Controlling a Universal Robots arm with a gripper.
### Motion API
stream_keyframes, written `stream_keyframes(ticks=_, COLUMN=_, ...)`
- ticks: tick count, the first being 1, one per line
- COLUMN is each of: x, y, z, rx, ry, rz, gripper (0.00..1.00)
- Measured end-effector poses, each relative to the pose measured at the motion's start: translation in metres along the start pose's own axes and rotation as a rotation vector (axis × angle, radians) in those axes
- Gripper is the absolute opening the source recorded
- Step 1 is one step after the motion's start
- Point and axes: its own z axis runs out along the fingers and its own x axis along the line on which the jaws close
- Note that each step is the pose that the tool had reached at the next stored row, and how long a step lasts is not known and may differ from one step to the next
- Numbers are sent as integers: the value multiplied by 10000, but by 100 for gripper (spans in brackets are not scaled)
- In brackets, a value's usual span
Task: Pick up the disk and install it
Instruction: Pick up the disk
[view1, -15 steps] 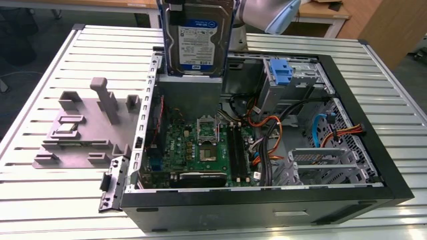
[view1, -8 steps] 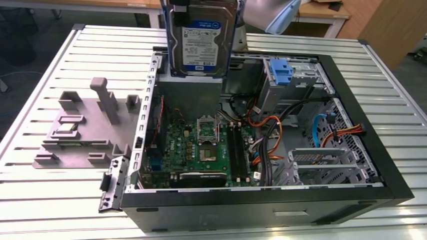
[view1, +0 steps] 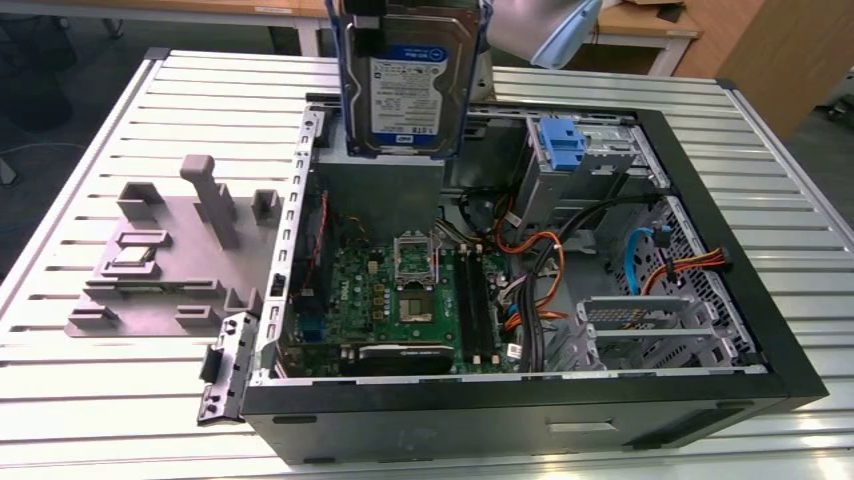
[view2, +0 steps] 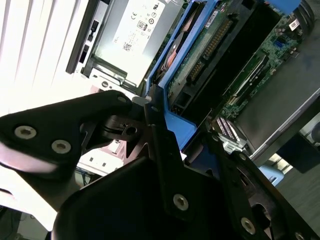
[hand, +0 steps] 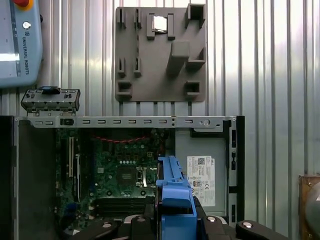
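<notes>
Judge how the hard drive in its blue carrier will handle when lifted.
Probably stiff and heavy for its size: the hard drive is a flat metal slab, held upright without sagging. Its smooth blue carrier might slip in the gripper.

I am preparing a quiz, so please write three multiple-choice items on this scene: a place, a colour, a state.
1. Where is the disk?
A. held above the open case
B. seated inside the case
C. under the case
2. What colour is its carrier?
A. red
B. blue
C. yellow
3. How is the gripper?
A. open, empty
B. shut on a cable
C. shut on the disk
Answers: A, the exterior view shows it upright over the case; B, both wrist views show it blue; C, it clamps the carrier in the first wrist view.
</notes>
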Motion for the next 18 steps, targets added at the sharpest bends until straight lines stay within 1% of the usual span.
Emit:
stream_keyframes(ticks=3, x=0, y=-15, z=10, rx=18, ry=-1, rz=102, gripper=36)
stream_keyframes(ticks=6, x=0, y=-32, z=16, rx=24, ry=0, rz=303, gripper=36)
stream_keyframes(ticks=8, x=-1, y=-54, z=19, rx=27, ry=1, rz=384, gripper=36)
stream_keyframes(ticks=18, x=-3, y=-162, z=29, rx=27, ry=0, rz=389, gripper=36)
